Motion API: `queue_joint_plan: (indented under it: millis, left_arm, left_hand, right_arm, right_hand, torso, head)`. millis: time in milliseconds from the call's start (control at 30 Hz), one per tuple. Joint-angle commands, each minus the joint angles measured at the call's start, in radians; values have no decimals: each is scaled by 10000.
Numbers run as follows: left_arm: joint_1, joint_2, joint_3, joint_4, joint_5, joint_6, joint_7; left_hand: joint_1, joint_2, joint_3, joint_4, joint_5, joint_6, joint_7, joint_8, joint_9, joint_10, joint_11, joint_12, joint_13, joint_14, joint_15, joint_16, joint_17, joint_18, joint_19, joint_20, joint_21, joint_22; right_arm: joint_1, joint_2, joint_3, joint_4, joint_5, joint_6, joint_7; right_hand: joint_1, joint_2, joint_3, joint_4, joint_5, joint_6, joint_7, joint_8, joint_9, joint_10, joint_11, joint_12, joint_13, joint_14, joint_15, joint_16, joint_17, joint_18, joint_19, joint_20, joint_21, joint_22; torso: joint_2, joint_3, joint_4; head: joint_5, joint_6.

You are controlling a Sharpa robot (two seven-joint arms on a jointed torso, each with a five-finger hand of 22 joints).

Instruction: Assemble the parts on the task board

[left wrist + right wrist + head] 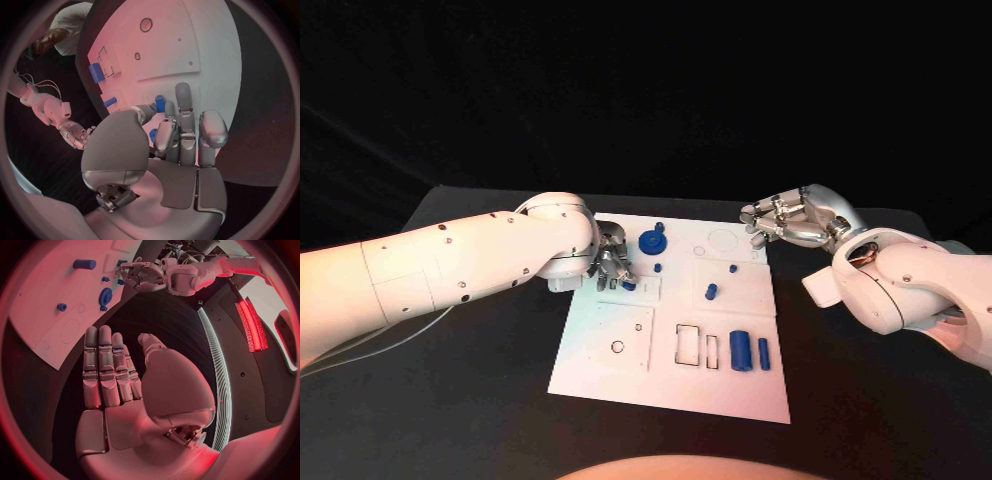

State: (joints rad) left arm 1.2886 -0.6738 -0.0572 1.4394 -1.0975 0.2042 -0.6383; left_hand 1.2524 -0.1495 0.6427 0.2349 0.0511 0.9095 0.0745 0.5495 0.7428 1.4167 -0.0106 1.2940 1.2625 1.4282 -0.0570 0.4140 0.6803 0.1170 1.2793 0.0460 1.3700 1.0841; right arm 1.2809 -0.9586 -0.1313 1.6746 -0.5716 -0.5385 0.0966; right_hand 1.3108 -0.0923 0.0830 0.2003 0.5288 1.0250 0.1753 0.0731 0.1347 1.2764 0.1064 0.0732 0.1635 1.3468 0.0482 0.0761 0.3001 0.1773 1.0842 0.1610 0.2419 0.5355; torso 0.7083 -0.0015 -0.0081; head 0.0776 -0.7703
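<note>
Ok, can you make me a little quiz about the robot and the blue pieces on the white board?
1. True or false: the right hand is holding a blue piece.
2. Which hand is over the task board? A) left hand B) right hand C) both
3. Fill in: the two blue cylinders lie side by side near the board's ____ edge, the one closest to the robot.

Key:
1. False. Its fingers are apart and it holds nothing, off the board over the black table.
2. A. The left hand's fingers are down at a small blue part near the board's far left area.
3. Near.
</note>
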Motion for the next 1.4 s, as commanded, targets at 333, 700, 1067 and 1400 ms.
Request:
queue_joint_plan:
  millis: [333, 700, 1067, 1400]
  left_arm:
    - [-21, 102, -18, -53, -80, 463, -95]
    - [-22, 201, -19, -123, -40, 314, -81]
    - [-22, 244, -20, -191, 33, 289, -75]
    - [-22, 255, -21, -222, 28, 270, -76]
  left_hand:
    - [-527, -20, 1680, -1635, 15, 276, -255, 246, 701, 118, -91, 70, 37, 95, -61, -47, 40, -213, 182, -15, 129, 186]
    - [-859, -128, 1311, -1519, 14, 360, -358, 308, 953, 185, -164, 160, 137, 105, -102, -57, 67, -227, 224, -38, 155, 255]
    - [-1625, -375, -170, -775, 10, 602, -450, 211, 1218, 213, -231, 232, 221, 111, -139, -85, 113, -247, 293, -61, 187, 351]
    - [-1683, -319, -1344, -185, 20, 767, -468, 61, 1410, 232, -242, 293, 303, 120, -162, -113, 150, -258, 333, -72, 206, 406]
  right_arm:
    - [-5, -23, 4, 50, 7, -15, 87]
    - [-4, -44, 4, 72, 16, -19, 90]
    - [-4, -43, 4, 68, 17, -10, 94]
    - [-4, -51, 4, 65, 17, 8, 93]
  right_hand:
    - [-142, -19, -8, 73, 48, -68, 3, 37, -12, -42, -19, 19, 12, -44, 49, -38, -12, 40, -46, 21, -56, -21]
    - [-142, -19, -8, 73, 48, -68, 3, 37, -12, -42, -19, 19, 12, -44, 49, -38, -12, 40, -46, 21, -56, -21]
    - [-173, -12, -11, 94, 63, -73, 5, 37, -13, -50, -14, 19, 14, -52, 54, -42, -13, 39, -52, 25, -60, -28]
    - [-167, -22, -12, 87, 64, -76, 4, 36, -14, -56, -15, 18, 14, -57, 54, -45, -14, 39, -54, 26, -62, -31]
  torso:
    - [-7, 1, -4]
    - [-1, -2, -1]
    - [-3, -1, 0]
    - [-9, -4, -3]
  head:
    - [0, -5]
    - [-15, -2]
    - [-21, -17]
    - [-34, -36]
